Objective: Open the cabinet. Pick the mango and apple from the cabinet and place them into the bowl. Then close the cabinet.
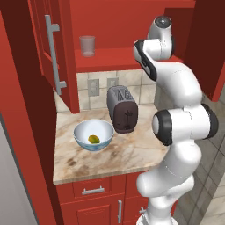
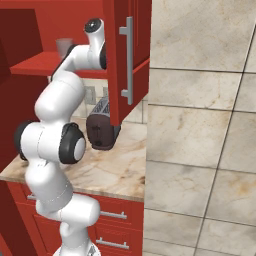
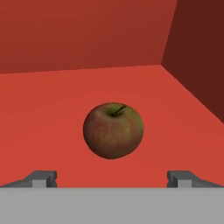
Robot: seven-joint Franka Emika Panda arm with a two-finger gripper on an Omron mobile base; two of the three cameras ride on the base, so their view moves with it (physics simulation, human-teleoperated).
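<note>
The red cabinet (image 1: 46,52) stands with both doors swung open, and my arm reaches in over its red shelf (image 3: 52,109). The apple (image 3: 113,130), dark red-brown with a short stem, rests on that shelf away from the right inner wall. My gripper (image 3: 112,180) is open just in front of it, one fingertip to either side and nothing between them. On the counter below, the pale blue bowl (image 1: 79,132) holds the small yellow-green mango (image 1: 93,139).
A clear glass cup (image 1: 87,45) stands at the left of the shelf. A dark toaster (image 1: 122,109) sits on the marble counter (image 1: 132,158) right of the bowl. The open right door (image 2: 125,60) hangs beside my arm, with a tiled wall (image 2: 200,125) beyond.
</note>
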